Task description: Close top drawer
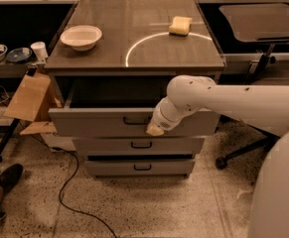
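Right in front of the gripper (155, 129), touching it or very nearly so, is the tall grey front of the top drawer (97, 123). The drawer stands pulled well out from the cabinet (134, 58), with its dark inside showing beyond the hand. The gripper sits low on that front, just beside the small black handle (134, 120), on the side the arm comes from. It is partly open and still opening; I cannot tell whether it holds anything.

The drawer looks stiff and boxy, probably fairly heavy but running on slides, so it should need a steady push, not a grasp. The flat panel seems smooth, and a tip pressed against it may skid. The safest contact is likely mid-panel, close to the handle, so the box goes in square. Just below the hand are two shorter drawers (141, 145).
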